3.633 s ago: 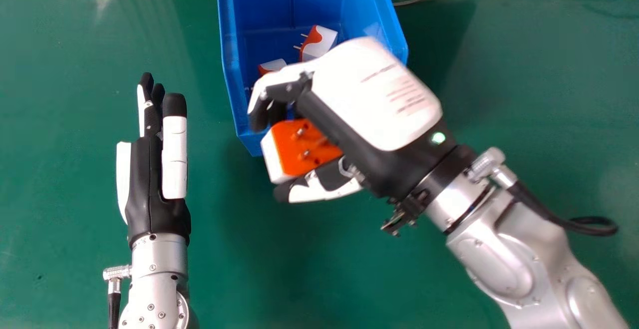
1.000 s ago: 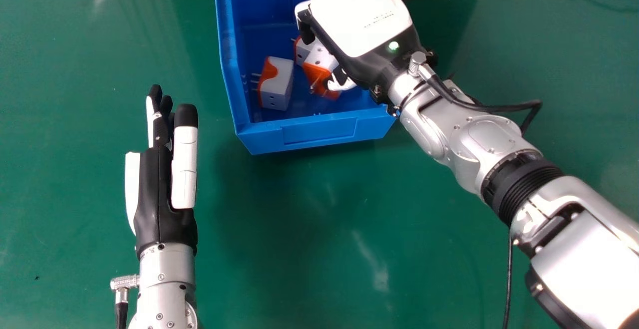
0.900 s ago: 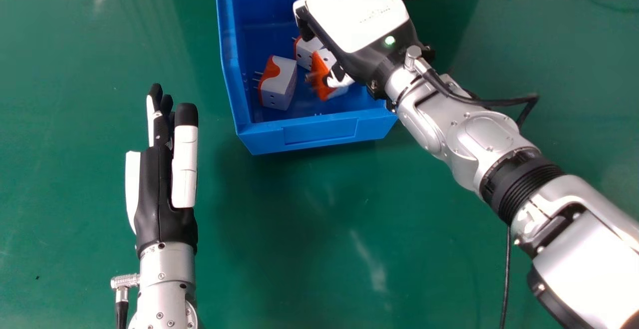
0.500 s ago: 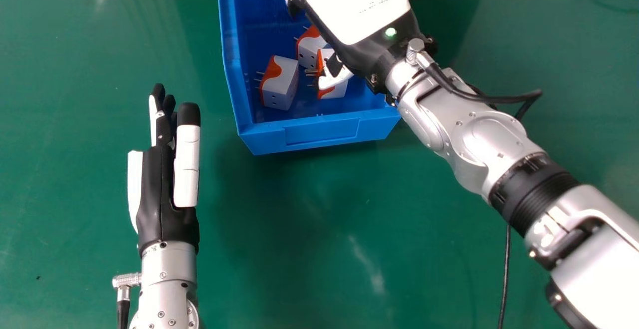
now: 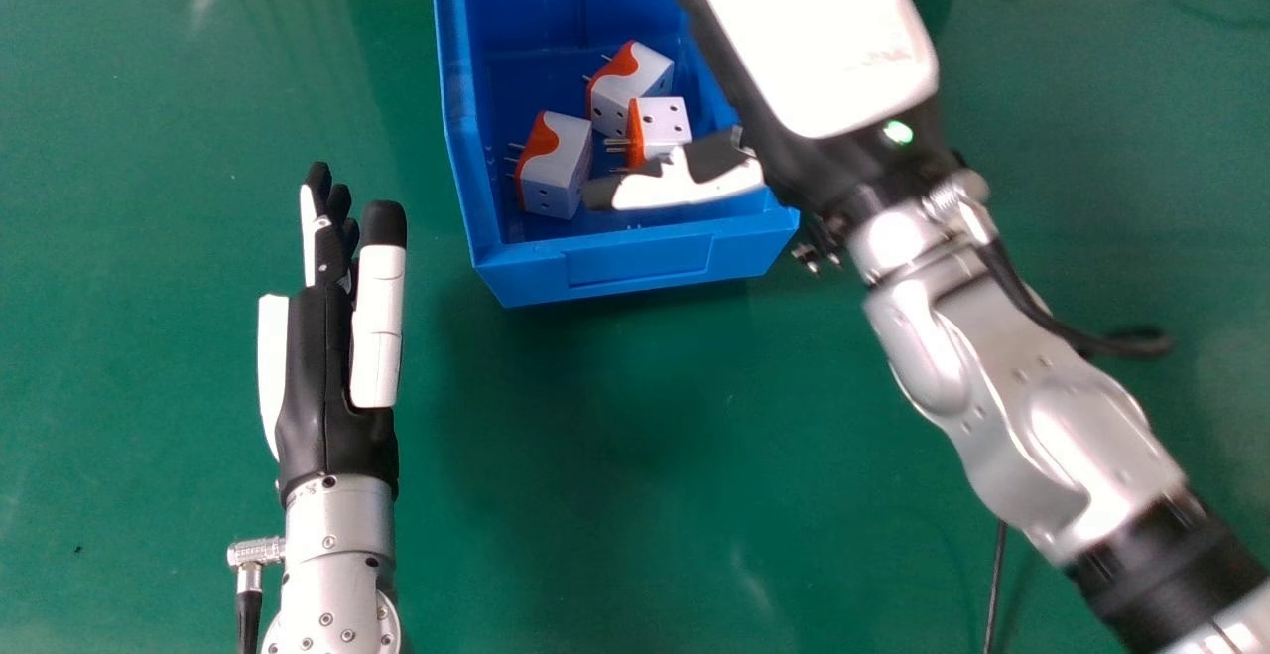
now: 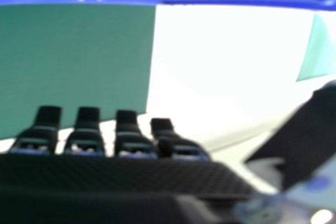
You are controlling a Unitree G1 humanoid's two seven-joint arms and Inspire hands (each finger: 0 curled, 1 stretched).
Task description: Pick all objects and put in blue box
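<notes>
The blue box (image 5: 635,259) is smooth, hard plastic, with tall straight sides and a shallow rectangular recess in its low front wall. Inside lie three white-and-orange plug adapters, all blocky, with small round sockets and slim metal prongs pointing leftward. The left adapter (image 5: 558,163) lies near the left wall; the far adapter (image 5: 627,90) is tilted behind the right adapter (image 5: 667,118), whose lower part is hidden by a thumb.

The right arm slants in from the lower right corner, its silver shell rounded and glossy. The right hand (image 5: 828,34), back up, reaches to the top edge, its thumb (image 5: 685,181) stretched across the box's near part. In the right hand view its fingers (image 6: 88,121) are straight, spread wide from the thumb, holding nothing.

At the left, the left hand (image 5: 327,386) points forward above the smooth green tabletop (image 5: 595,456), fingers extended, grasping nothing.
</notes>
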